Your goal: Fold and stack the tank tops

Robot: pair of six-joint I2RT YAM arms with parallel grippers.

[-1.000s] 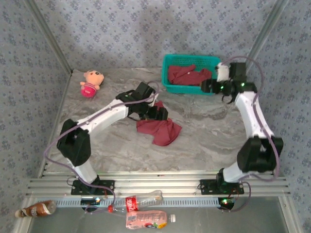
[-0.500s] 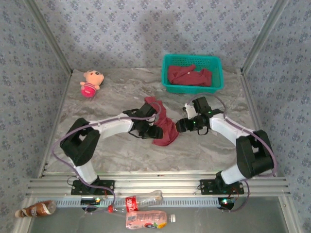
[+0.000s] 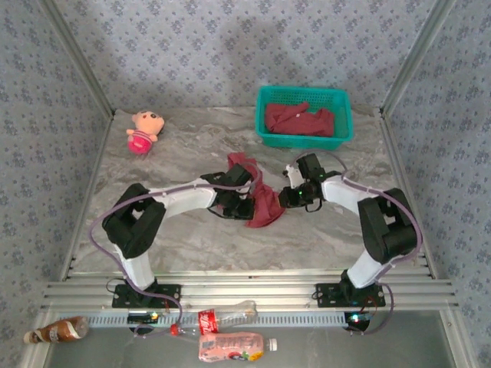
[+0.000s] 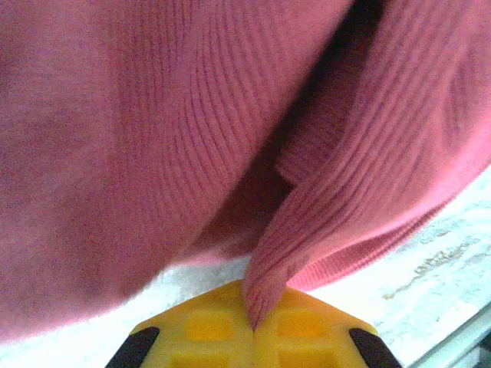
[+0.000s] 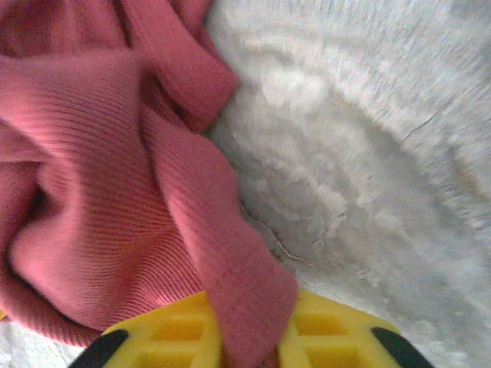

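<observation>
Working top: one maroon tank top (image 3: pixel 259 195) lies mid-counter between the two arms, bunched, not flat.
Left fingers (image 4: pixel 207 330): clenched on a narrow ridge of the ribbed cloth, which rises straight out of the seam between them.
Right fingers (image 5: pixel 176 330): clenched on a hemmed edge of the same top, bare counter (image 3: pixel 176 153) just beside it.
Long axis: from above, the bundle runs roughly far-to-near with a slight slant; a narrower end reaches toward the back wall, the wider lump sits nearer the arm bases.
Which end is which: cannot tell straps from hem in this crumple.
Supply: more tank tops in the basket (image 3: pixel 299 119), heaped; count unclear. Teal basket (image 3: pixel 303 90) at the back of the counter, right of centre.
Bystander: pink doll (image 3: pixel 143 130) at far left, well apart.
Progress: early, by my reading. No folded piece, no stack anywhere.
Left to do: spread this top flat, fold it, set it down as the stack's base, then do the basket's tops.
</observation>
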